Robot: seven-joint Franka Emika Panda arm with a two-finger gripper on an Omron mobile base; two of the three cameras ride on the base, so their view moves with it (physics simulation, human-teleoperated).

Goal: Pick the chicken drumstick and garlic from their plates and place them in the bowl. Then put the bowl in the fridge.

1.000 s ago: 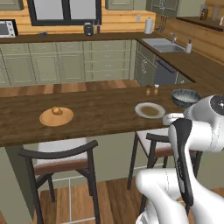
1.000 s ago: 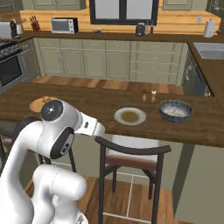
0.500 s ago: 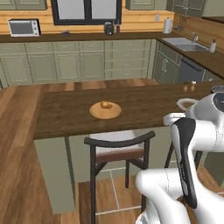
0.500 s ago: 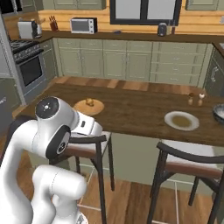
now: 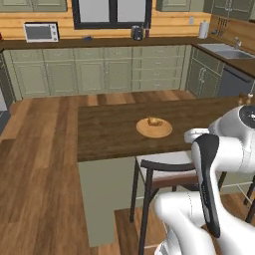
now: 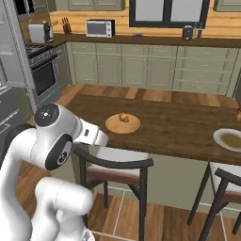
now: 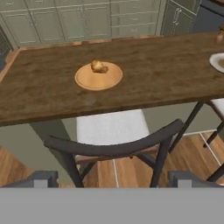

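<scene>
Kitchen cabinets in green-grey line the far wall in the left base view, and a dark wooden counter (image 5: 124, 130) stands in front of them. An orange-tan plate (image 5: 154, 128) lies on it, with the small golden-brown chicken drumstick (image 5: 154, 121) on the plate's far half. A dark-backed stool (image 5: 164, 172) stands just beside the counter's near edge.

From the right base view, the same plate (image 6: 122, 124) carries the drumstick (image 6: 123, 116), and a pale grey-white plate (image 6: 230, 140) with a brownish centre lies well apart at the right edge.

Looking along the hand, the gripper (image 7: 111, 178) has its fingertips (image 7: 40, 178) spread wide with nothing between them, above the stool (image 7: 114, 144) and short of the counter. The drumstick (image 7: 98, 66) sits on the orange-tan plate (image 7: 98, 78).
</scene>
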